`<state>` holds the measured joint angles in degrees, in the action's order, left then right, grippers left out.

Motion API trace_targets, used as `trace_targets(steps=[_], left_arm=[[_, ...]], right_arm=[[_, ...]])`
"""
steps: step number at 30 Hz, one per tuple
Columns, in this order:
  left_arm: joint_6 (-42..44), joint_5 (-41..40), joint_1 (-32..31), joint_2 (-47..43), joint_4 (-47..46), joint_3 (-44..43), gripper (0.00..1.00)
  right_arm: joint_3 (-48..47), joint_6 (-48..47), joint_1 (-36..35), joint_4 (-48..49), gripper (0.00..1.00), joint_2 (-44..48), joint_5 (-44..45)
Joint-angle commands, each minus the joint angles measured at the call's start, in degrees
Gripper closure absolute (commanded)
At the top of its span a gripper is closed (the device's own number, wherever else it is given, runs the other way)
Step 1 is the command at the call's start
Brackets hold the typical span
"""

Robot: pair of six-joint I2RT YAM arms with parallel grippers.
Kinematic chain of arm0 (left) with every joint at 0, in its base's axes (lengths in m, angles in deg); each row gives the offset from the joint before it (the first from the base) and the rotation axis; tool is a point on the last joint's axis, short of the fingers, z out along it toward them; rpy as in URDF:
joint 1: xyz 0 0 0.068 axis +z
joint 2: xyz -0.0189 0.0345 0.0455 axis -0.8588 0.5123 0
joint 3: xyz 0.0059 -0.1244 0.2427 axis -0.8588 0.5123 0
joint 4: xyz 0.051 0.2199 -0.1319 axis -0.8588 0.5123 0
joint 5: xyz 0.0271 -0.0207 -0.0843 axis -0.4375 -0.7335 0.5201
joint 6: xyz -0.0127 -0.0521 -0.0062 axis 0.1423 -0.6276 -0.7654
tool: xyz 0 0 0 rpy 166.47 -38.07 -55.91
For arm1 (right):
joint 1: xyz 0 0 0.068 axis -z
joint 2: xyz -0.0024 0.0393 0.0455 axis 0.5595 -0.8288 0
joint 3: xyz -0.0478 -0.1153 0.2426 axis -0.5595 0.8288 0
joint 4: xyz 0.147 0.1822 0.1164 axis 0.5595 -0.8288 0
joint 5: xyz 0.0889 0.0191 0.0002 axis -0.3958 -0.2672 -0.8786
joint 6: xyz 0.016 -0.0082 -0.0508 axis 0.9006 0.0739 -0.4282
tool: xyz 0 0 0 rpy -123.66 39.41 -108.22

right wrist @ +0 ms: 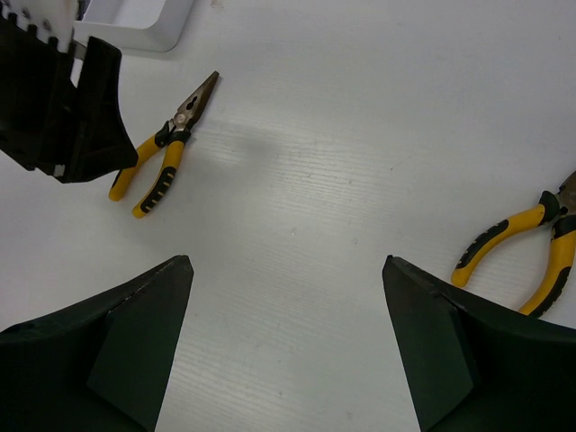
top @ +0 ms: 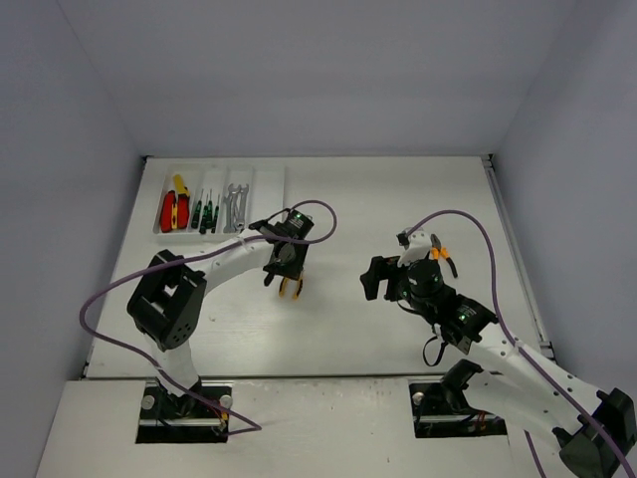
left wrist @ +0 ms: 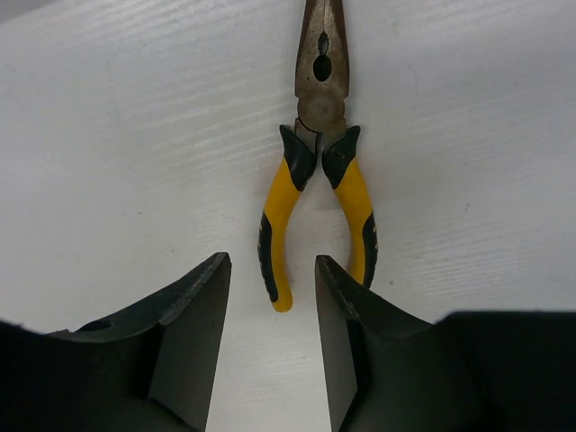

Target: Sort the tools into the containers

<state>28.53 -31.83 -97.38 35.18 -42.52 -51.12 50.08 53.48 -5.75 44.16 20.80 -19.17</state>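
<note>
Two yellow-handled pliers (right wrist: pixel 171 162) (right wrist: pixel 504 229) lie flat, well apart — other tools (top: pixel 204 214) sit in the white tray (top: pixel 269 194).

Needle-nose pliers (left wrist: pixel 321 112) tip cut at top edge; second pliers (right wrist: pixel 508 225) head cut by right edge.

Left arm (top: pixel 224 261), right arm (top: pixel 518 358): white links alternating with black joints. Purple cable (top: pixel 84 319) looping loosely along each. Green lights (top: pixel 296 221) glowing near wrists. Black wedge fingers (left wrist: pixel 189 315) tapering toward tips.

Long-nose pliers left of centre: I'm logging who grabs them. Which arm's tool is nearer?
Left. The left tool hangs just above the long-nose pliers at their yellow handles; the right tool sits well off to one side.
</note>
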Motion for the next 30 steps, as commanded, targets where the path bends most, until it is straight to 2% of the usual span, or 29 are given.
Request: trace_targets(steps=[1, 7, 11, 19, 23, 27, 30], left_arm=[[1.33, 0.65, 0.50, 0.82, -1.63, -0.03, 0.62], [1.93, 1.55, 1.65, 2.06, -2.64, 0.17, 0.63], [2.22, 3.19, 2.89, 2.48, -3.88, 1.10, 0.74], [3.50, 5.00, 3.30, 2.28, -6.10, 3.12, 0.81], [5.43, 7.42, 3.30, -1.16, -10.79, 5.65, 0.87], [7.73, 8.58, 3.30, -3.74, -12.54, 6.76, 1.00], [9.41, 8.74, 3.38, -6.67, -13.12, 7.17, 1.00]], right_arm=[[0.26, 0.77, 0.22, 2.04, 0.16, 0.70, 0.64], [0.43, 0.78, 0.16, 1.90, 0.15, 0.77, 0.81], [0.45, 0.85, 0.14, 1.94, 0.15, 0.34, 0.99], [0.70, 0.78, 0.21, 1.87, 0.15, 0.07, 1.15], [0.70, 0.77, 0.22, 1.87, 0.15, -0.09, 1.07], [0.67, 0.86, 0.13, 1.87, 0.15, -0.09, 1.13], [0.62, 0.86, 0.13, 1.88, 0.15, -0.15, 1.07]])
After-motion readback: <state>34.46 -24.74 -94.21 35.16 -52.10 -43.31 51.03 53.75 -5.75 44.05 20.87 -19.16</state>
